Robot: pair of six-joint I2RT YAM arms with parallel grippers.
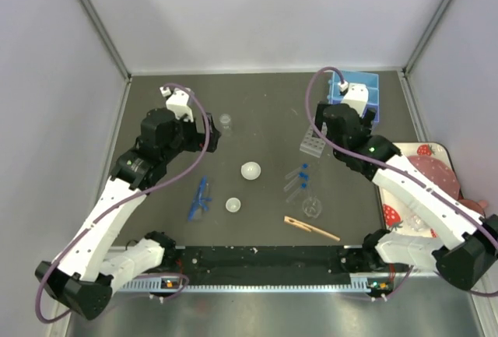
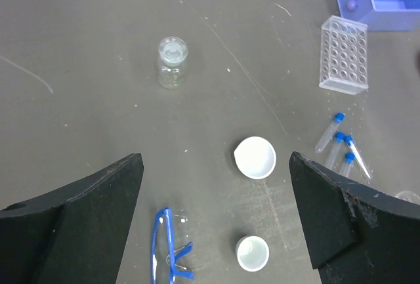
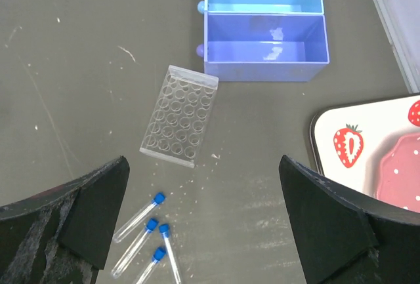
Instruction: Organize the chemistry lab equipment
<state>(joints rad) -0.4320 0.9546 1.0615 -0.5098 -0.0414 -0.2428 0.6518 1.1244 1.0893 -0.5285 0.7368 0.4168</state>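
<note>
While both arms hang over the dark table (image 1: 264,103), I see the left gripper (image 2: 216,159) spread wide and empty, and the right gripper (image 3: 203,162) likewise. From the table's middle, the clear tube rack (image 3: 178,115) lies at two o'clock, just short of the blue bins (image 3: 266,61). Four blue-capped tubes (image 3: 141,231) lie loose at six o'clock from the rack. Two white round dishes (image 2: 255,157) sit near centre, and the small glass beaker (image 2: 172,63) stands upright at eleven o'clock. A blue plastic piece (image 2: 169,244) lies at eight o'clock, the wooden clip (image 1: 311,228) at five, and the strawberry tray (image 3: 341,140) at three.
</note>
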